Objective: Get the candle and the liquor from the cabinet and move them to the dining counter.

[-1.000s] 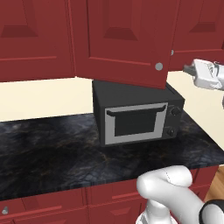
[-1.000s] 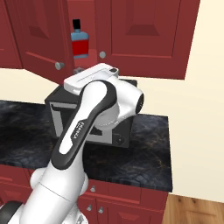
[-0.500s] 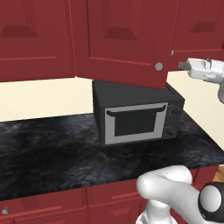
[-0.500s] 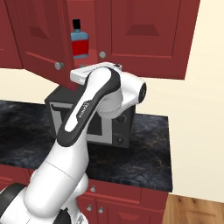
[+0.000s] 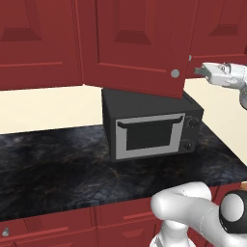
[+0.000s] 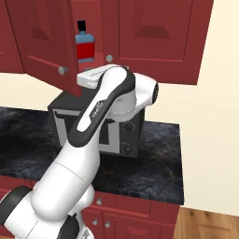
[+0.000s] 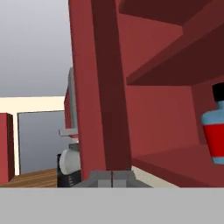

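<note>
The cabinet (image 6: 140,32) hangs above the counter with its left door (image 5: 135,43) swung open. On the red shelf (image 7: 175,159) inside stands the liquor (image 6: 85,44), blue with a red label and a black cap. It also appears at the right edge of the hand view as the liquor (image 7: 214,133). My gripper (image 5: 197,71) hovers just right of the door's knob (image 5: 175,73), level with the door's lower edge. In the hand view the gripper (image 7: 112,177) is shut on nothing and faces the door's edge. The candle is hidden. The dining counter is out of view.
A dark microwave (image 5: 152,128) sits on the black marbled counter (image 5: 53,169) directly under the open door. Closed red wall cabinets (image 5: 34,38) flank the open one, and red drawer fronts (image 5: 43,229) run below the counter. A wood floor (image 6: 210,224) lies at the right.
The hand has risen a little and shifted left, closer to the door's free edge. The jaws have stayed shut and the door and bottle have not moved.
</note>
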